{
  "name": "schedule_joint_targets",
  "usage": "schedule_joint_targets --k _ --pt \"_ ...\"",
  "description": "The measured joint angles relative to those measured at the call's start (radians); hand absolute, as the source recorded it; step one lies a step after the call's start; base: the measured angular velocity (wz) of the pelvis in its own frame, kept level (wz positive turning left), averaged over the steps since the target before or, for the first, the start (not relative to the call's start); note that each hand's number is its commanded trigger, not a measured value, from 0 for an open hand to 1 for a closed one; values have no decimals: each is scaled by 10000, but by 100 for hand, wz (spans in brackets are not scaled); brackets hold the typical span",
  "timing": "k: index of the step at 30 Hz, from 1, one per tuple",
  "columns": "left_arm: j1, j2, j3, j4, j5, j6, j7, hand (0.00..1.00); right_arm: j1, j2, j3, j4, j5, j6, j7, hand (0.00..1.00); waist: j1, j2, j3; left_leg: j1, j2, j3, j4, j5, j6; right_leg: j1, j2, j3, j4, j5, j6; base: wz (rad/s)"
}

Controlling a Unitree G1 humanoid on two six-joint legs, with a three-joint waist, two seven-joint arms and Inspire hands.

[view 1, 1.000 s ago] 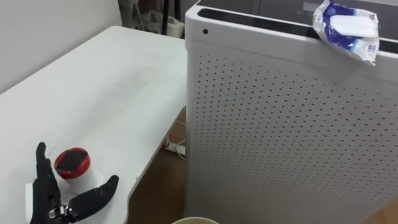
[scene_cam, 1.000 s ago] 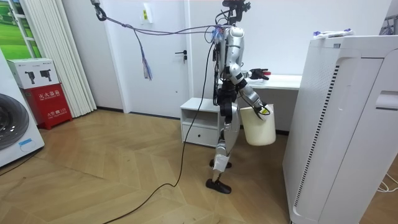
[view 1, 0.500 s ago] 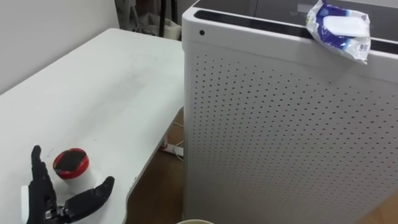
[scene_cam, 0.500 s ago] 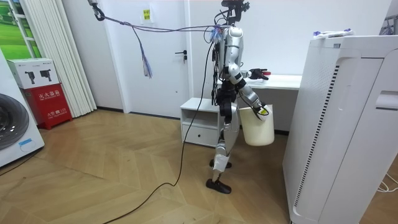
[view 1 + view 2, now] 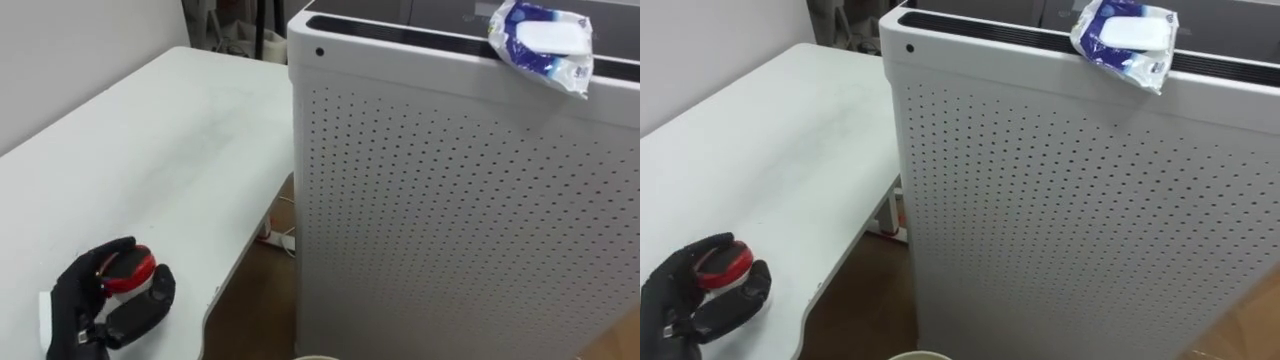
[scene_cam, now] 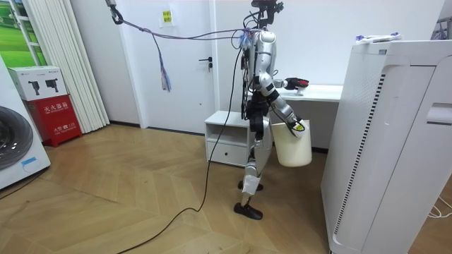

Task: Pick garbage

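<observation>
A small round red piece of garbage [image 5: 132,270] with a dark top lies near the front edge of the white table [image 5: 170,130]. My left hand [image 5: 85,300] is down on it, the black fingers curled over its top and the thumb [image 5: 140,305] pressed in from the near side. In the room view I stand at the table's end, the left hand [image 6: 294,83] out over the tabletop. My right hand [image 6: 296,125] hangs low at the rim of a white bin [image 6: 293,144].
A tall white perforated appliance [image 5: 450,200] stands close on my right, with a blue and white packet [image 5: 545,38] on its top edge. A white table leg's foot rests on the wooden floor between table and appliance. The bin's rim [image 5: 315,356] peeks in below.
My left hand, spread open beside the red piece before, has closed its fingers and thumb round it. The view has shifted slightly.
</observation>
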Motion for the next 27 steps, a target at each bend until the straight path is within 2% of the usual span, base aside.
schedule_joint_targets --k 7,13,20,25,27 --pt "-10 -93 -3 128 -17 94 6 100 117 7 -7 -7 -23 0 -19 100 -126 13 -7 62 39 45 -9 0 0 -5 -1 10 10 0 0 0" --pt "-18 -121 -28 343 -221 70 -94 100 226 -42 -10 -124 -47 0 -14 100 -243 27 -51 171 -3 210 -87 1 0 51 -1 15 17 8 -12 -8" --pt "-12 -165 -139 414 -763 57 -821 100 240 -55 -162 -231 -50 -3 328 100 -428 -11 -75 287 -11 171 -185 1 1 173 -1 -27 10 8 -12 0" --pt "-10 -158 -564 115 -736 122 -1640 100 107 -17 -276 -242 -174 -4 605 100 -519 -2 -66 96 16 225 44 1 3 -62 -17 28 209 8 -12 -2" --pt "-7 -137 -1038 -241 -735 148 -2073 100 53 -30 -387 -242 -200 -4 651 100 -585 -13 -72 -10 16 224 102 -3 10 -119 -45 6 205 7 -12 0"
